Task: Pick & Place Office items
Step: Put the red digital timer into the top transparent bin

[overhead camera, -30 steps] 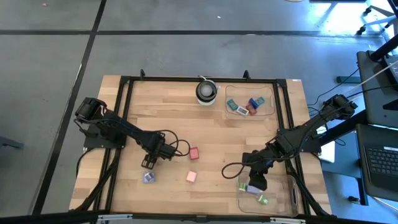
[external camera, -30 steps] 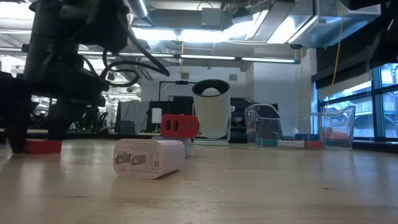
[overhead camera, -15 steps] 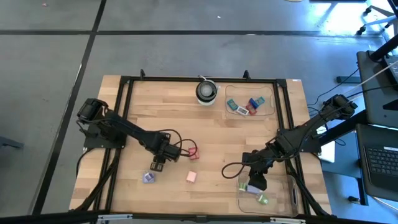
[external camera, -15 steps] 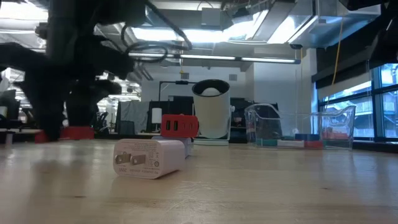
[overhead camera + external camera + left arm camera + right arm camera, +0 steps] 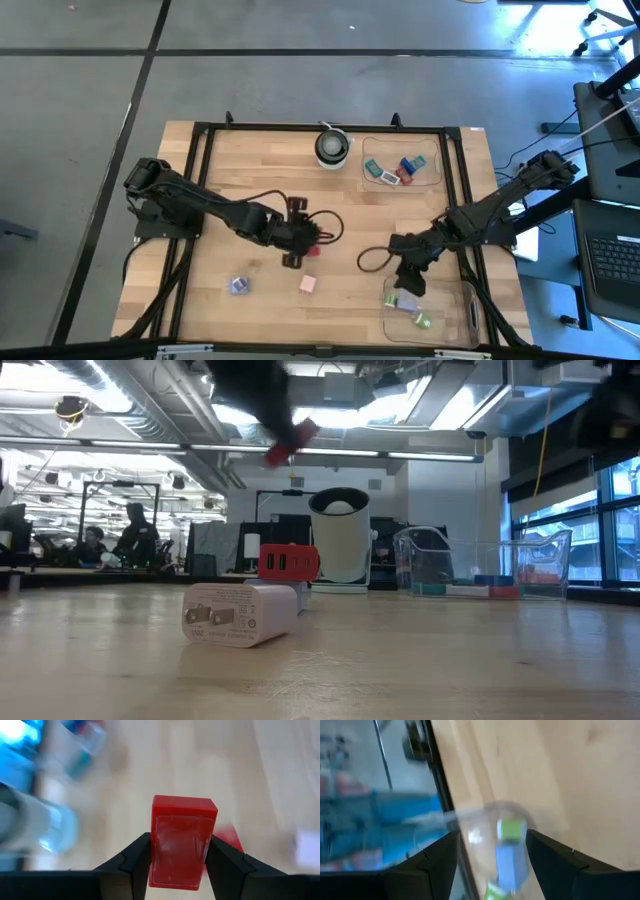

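My left gripper hangs above the middle of the table, shut on a red block, one of the office items, which also shows high in the low view. Another red piece lies on the wood just under it. A pink piece and a lilac piece lie nearer the front edge. My right gripper stands open over the near-right clear tray; a green piece and a blue piece lie in the tray below it. My left gripper pinches the red block by two opposite sides between its two fingers. The block's far end sticks out past the fingertips. The fingers slant down from the table's left. The block is lifted clear of the table.
A round white-and-black object stands at the far edge, beside a clear tray holding several pieces. A white plug-shaped block and a red one lie on the wood in the low view. A black frame rims the table.
My left gripper has risen and swung toward the table's right, tipping from pointing steeply down to a slant. The red block, on the wood a second ago, has gone up with it and hangs clear of the table.
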